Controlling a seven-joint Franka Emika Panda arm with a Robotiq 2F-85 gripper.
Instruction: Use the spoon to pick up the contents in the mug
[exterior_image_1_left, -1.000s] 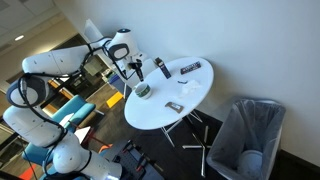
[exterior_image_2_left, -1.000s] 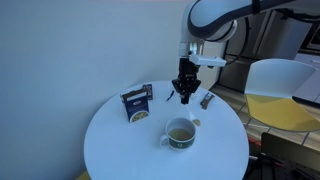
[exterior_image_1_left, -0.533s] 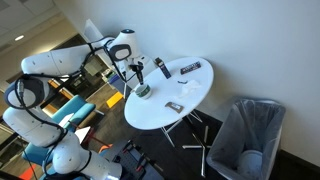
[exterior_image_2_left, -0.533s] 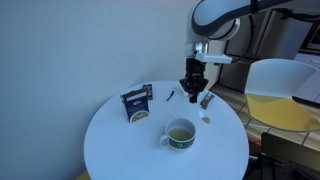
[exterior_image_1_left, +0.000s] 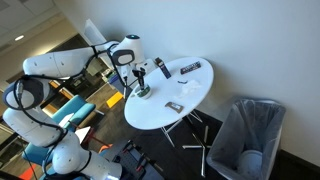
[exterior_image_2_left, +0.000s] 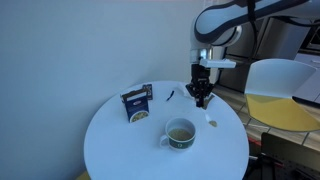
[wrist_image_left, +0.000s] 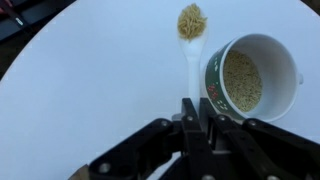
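Observation:
The mug (wrist_image_left: 245, 78) is short, round and grey-green, with tan grains inside. It stands on the round white table (wrist_image_left: 90, 90) and shows in both exterior views (exterior_image_1_left: 143, 91) (exterior_image_2_left: 180, 133). My gripper (wrist_image_left: 200, 105) is shut on the handle of a white spoon (wrist_image_left: 193, 65). The spoon's bowl holds a heap of the tan grains and sits just outside the mug's rim, over the table. In the exterior views the gripper (exterior_image_2_left: 201, 95) (exterior_image_1_left: 140, 80) hangs just behind and beside the mug.
A blue packet (exterior_image_2_left: 136, 103) stands on the table behind the mug. A slim dark cylinder (exterior_image_1_left: 161, 68) and a flat dark bar (exterior_image_1_left: 190, 68) lie on the table's far part. A grey bin (exterior_image_1_left: 245, 135) stands on the floor beside the table. A white chair (exterior_image_2_left: 280, 90) is near.
The gripper has moved sideways with the spoon, from behind the mug to beside it. The mug has not moved.

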